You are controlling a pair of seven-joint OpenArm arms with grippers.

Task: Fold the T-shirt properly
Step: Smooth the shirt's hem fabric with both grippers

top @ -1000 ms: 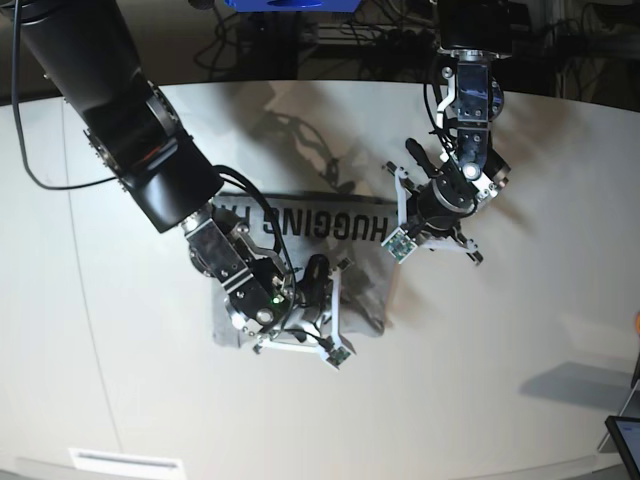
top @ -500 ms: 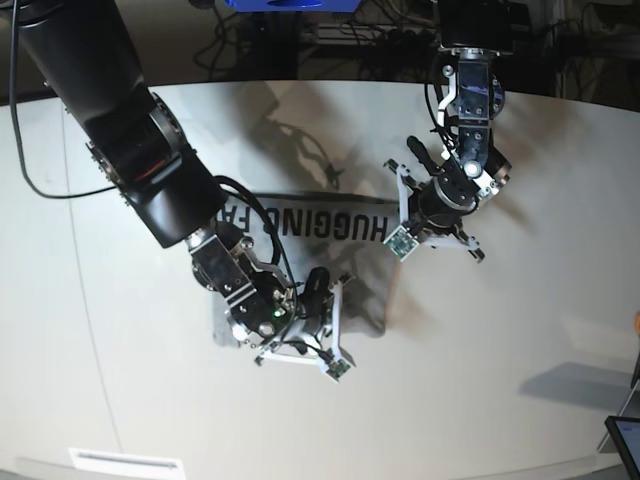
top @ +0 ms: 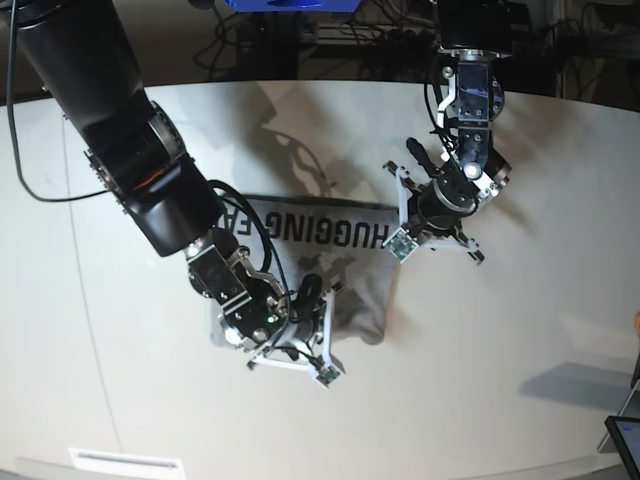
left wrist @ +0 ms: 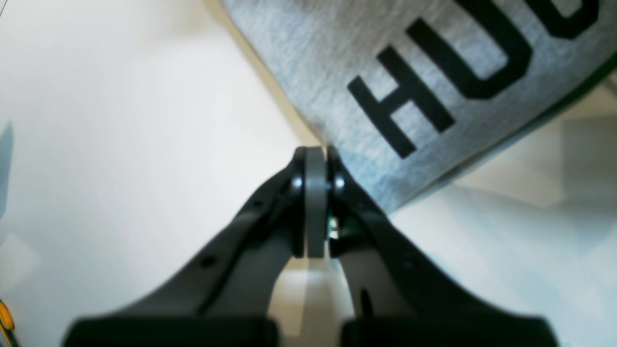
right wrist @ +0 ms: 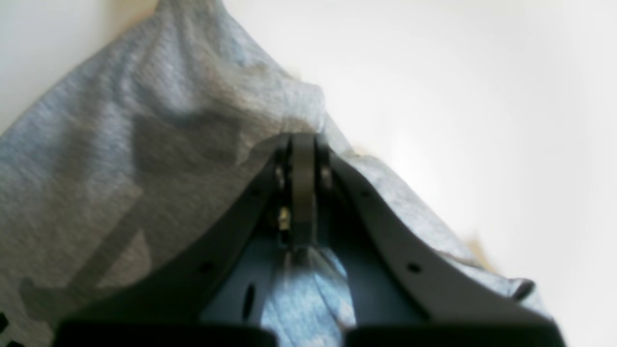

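Observation:
The heather-grey T-shirt (top: 355, 295) lies folded into a small rectangle mid-table, with black "HUGGING FA" lettering along its far edge. In the base view my right gripper (top: 318, 362) sits at the shirt's near edge. In the right wrist view that gripper (right wrist: 302, 140) is shut, with the T-shirt (right wrist: 120, 168) bunched at its tips. My left gripper (top: 395, 240) is at the shirt's right side beside the "H". In the left wrist view it (left wrist: 315, 153) is shut, its tips in the air above the corner of the flat T-shirt (left wrist: 313, 48), with no cloth seen between the pads.
The white table (top: 500, 350) curves away at the back, where dark cables lie beyond its edge. A screen corner (top: 625, 440) shows at the lower right. A white label (top: 125, 462) lies at the front left edge.
My right gripper has slid toward the table's front and slightly left along the shirt's near edge. The left arm has barely moved.

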